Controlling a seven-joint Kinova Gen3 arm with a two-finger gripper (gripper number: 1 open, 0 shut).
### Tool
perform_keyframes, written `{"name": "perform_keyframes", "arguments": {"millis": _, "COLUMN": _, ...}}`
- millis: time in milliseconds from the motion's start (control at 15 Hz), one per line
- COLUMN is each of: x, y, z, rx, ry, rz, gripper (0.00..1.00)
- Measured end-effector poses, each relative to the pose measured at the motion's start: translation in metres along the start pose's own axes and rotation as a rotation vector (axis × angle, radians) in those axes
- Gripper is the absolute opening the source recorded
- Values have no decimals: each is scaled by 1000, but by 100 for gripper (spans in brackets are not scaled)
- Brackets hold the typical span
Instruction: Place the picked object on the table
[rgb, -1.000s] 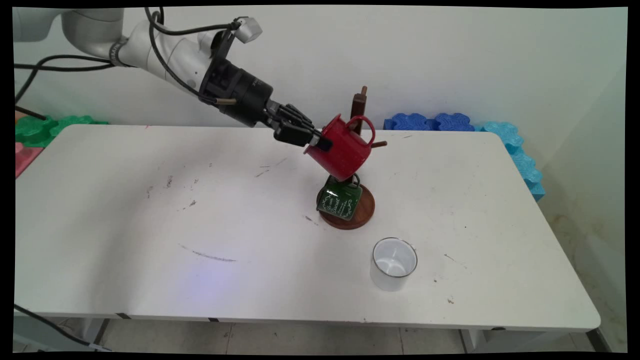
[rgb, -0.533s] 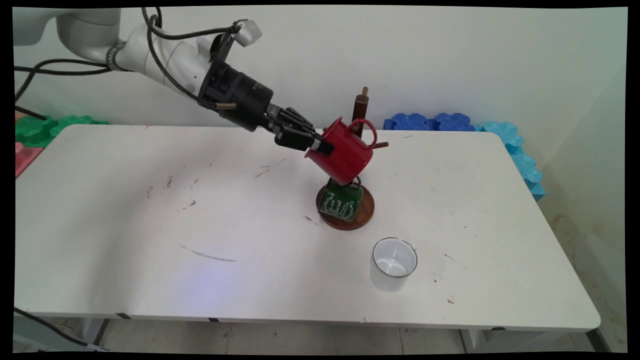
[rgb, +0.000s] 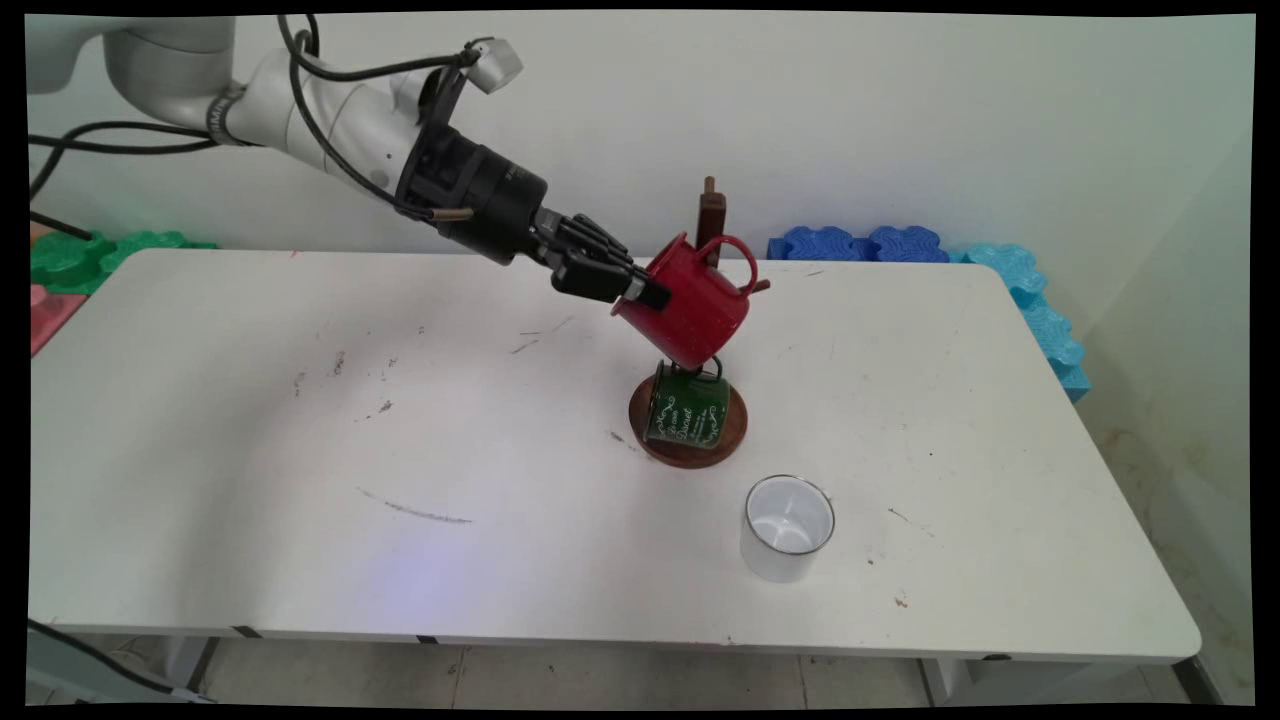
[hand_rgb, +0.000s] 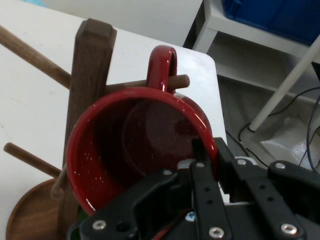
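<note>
Gripper pinching the rim of the red mug, one finger inside. Mug tilted, mouth toward the gripper, handle on the far-right side with a peg of the wooden mug tree through its loop. Green mug hangs below; white cup nearer on the table.

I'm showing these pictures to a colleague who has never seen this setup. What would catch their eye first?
Probably the red mug, tilted in mid-air with the gripper shut on its rim, its handle around a peg of the wooden mug tree near the table's far edge. A green mug hangs low over the tree's round base. A white cup stands upright nearer the front.
</note>
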Motion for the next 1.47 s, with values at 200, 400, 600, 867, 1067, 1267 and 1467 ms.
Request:
{"name": "perform_keyframes", "arguments": {"millis": 200, "x": 1, "y": 3, "z": 0, "rx": 3, "ry": 4, "rz": 1, "gripper": 0}}
{"name": "perform_keyframes", "arguments": {"millis": 400, "x": 0, "y": 5, "z": -1, "rx": 5, "ry": 5, "rz": 1, "gripper": 0}}
{"name": "perform_keyframes", "arguments": {"millis": 600, "x": 0, "y": 10, "z": -2, "rx": 5, "ry": 5, "rz": 2, "gripper": 0}}
{"name": "perform_keyframes", "arguments": {"millis": 867, "x": 0, "y": 14, "z": -2, "rx": 5, "ry": 7, "rz": 0, "gripper": 0}}
{"name": "perform_keyframes", "arguments": {"millis": 1067, "x": 0, "y": 18, "z": -2, "rx": 4, "ry": 7, "rz": -3, "gripper": 0}}
{"name": "perform_keyframes", "arguments": {"millis": 1267, "x": 1, "y": 21, "z": -2, "rx": 2, "ry": 9, "rz": -6, "gripper": 0}}
{"name": "perform_keyframes", "arguments": {"millis": 1467, "x": 2, "y": 26, "z": 0, "rx": -1, "ry": 11, "rz": -11, "gripper": 0}}
